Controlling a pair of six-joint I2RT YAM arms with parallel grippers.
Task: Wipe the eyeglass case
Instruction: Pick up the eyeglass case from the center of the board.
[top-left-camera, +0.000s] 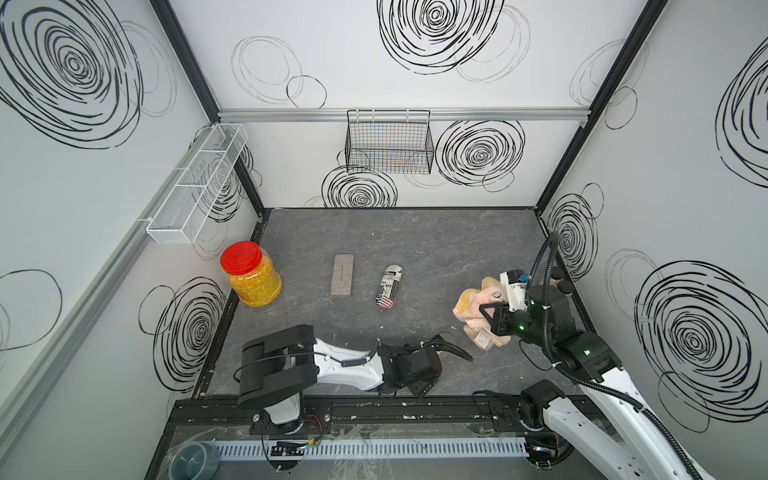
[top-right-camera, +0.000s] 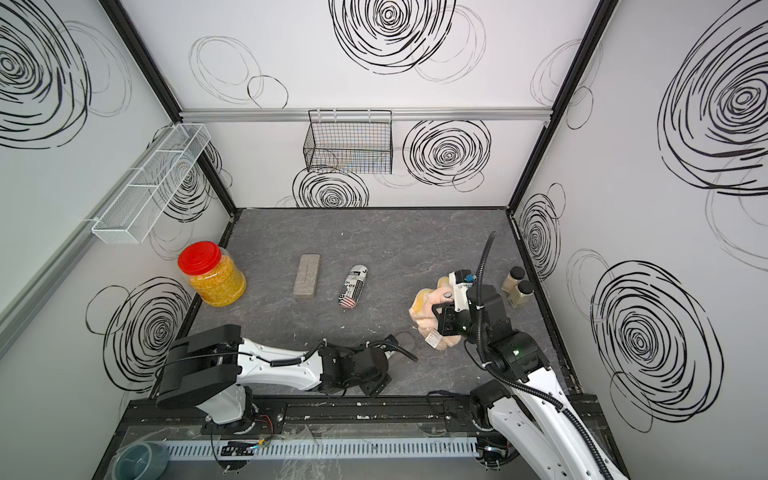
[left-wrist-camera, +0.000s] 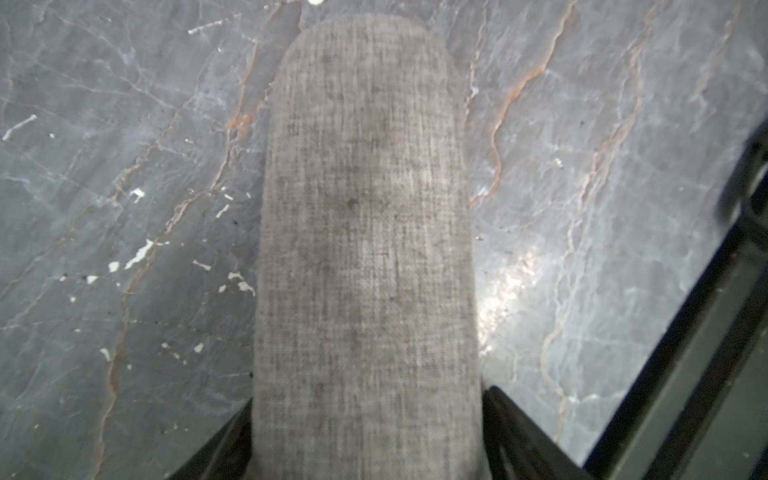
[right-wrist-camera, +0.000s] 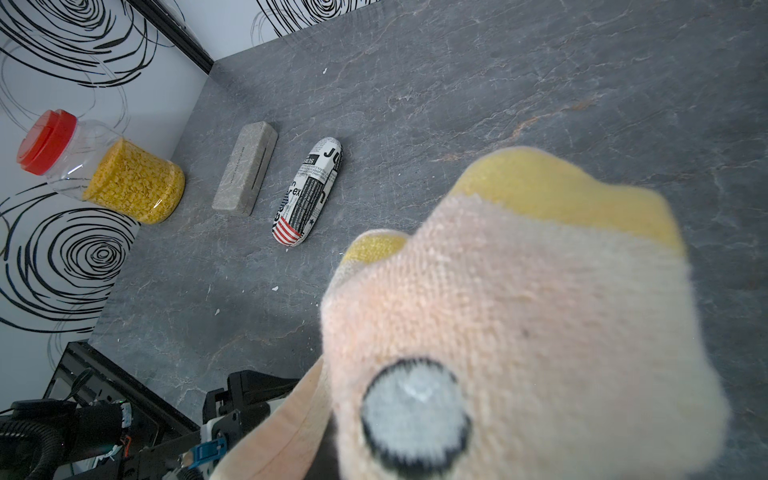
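L claw (left-wrist-camera: 369, 397): jaws either side of grey fabric eyeglass case (left-wrist-camera: 365, 208), right against its flanks; can't tell if they pinch it yet. Case lies flat on bench (left-wrist-camera: 124, 166), its rounded end running out ahead of claw. Further out from L claw: newsprint case (top-left-camera: 389, 286), w/ beige case (top-left-camera: 343, 275) beside it but apart; red-lid jar (top-left-camera: 251, 276) beyond, by the wall. R claw (top-left-camera: 484, 311), well off to L claw's right, clamped on bunched peach-yellow cloth (top-left-camera: 471, 305). Two small bottles (top-right-camera: 517, 286) just past R claw.

I work inside a lab test booth. Swirl-printed panels (top-left-camera: 332, 62) on aluminium rails (top-left-camera: 399, 114) box it, wire basket (top-left-camera: 388, 143) at twelve o'clock.
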